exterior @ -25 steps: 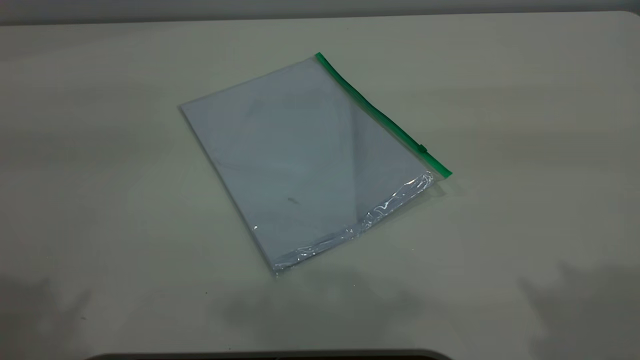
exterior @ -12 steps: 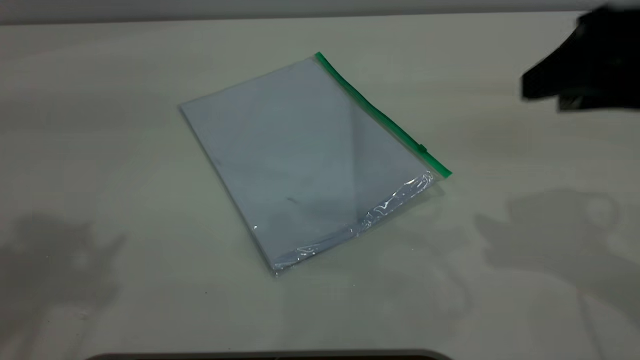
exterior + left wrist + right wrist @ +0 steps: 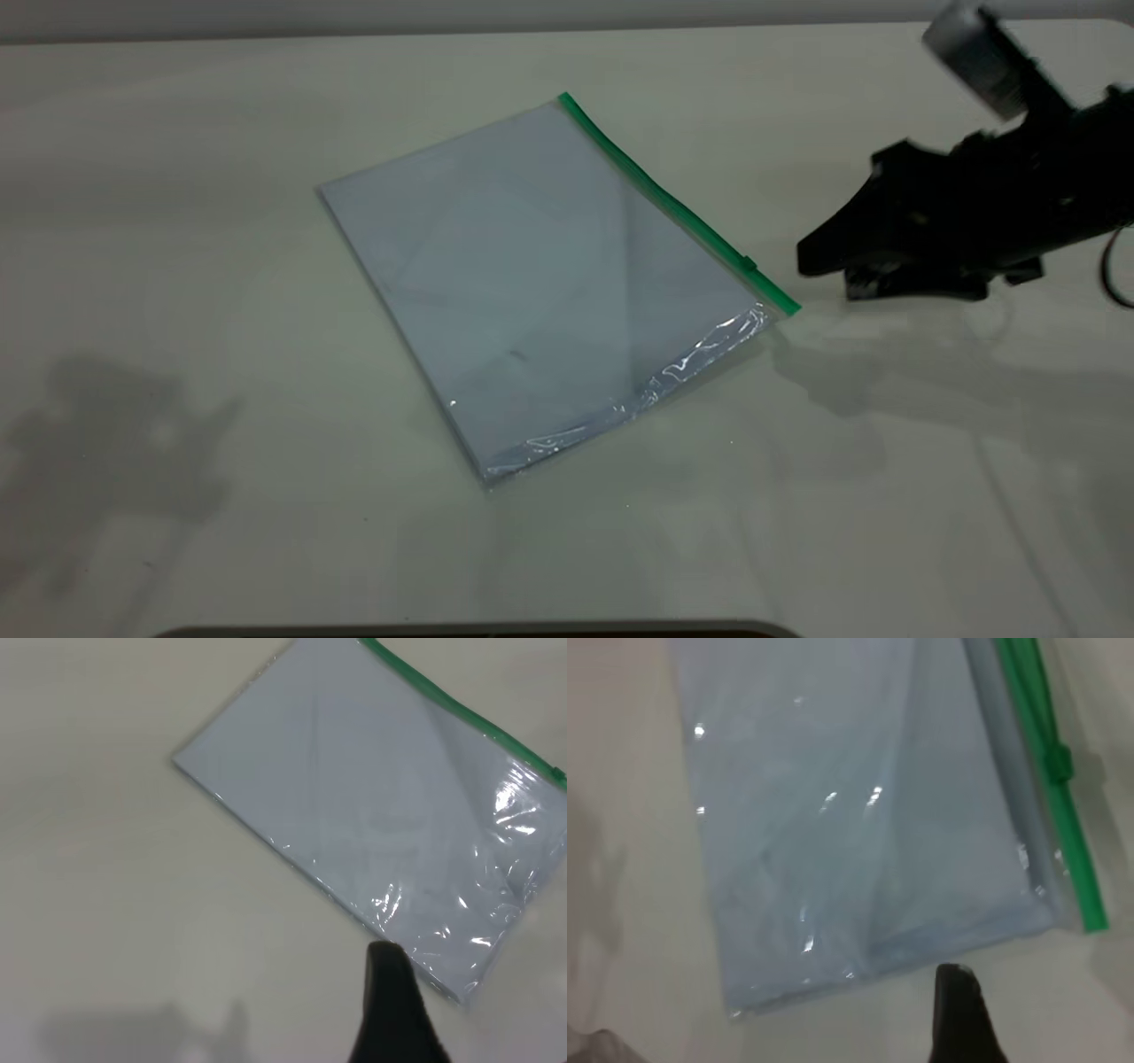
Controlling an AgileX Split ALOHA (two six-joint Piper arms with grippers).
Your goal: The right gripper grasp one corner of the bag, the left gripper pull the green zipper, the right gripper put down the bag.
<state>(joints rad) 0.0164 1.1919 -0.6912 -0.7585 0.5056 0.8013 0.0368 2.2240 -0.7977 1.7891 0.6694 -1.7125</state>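
The bag (image 3: 532,283), a clear pouch with pale paper inside, lies flat in the middle of the table. The green zipper (image 3: 656,190) runs along its right long edge, and the slider tab (image 3: 749,263) sits close to the near end. My right gripper (image 3: 804,260) hovers just right of that near zipper corner, apart from it. The right wrist view has its black tip (image 3: 957,1001) off the bag's (image 3: 850,833) short edge, beside the zipper (image 3: 1050,806). My left gripper (image 3: 387,992) hangs high above the table; the exterior view does not show it.
The pale table (image 3: 177,266) stretches wide on every side of the bag. A shadow (image 3: 115,434) falls at the near left. A dark rounded edge (image 3: 478,631) lines the table's near side.
The right gripper came into the exterior view from the upper right and dropped leftward to just beside the bag's near zipper corner. The bag has not moved.
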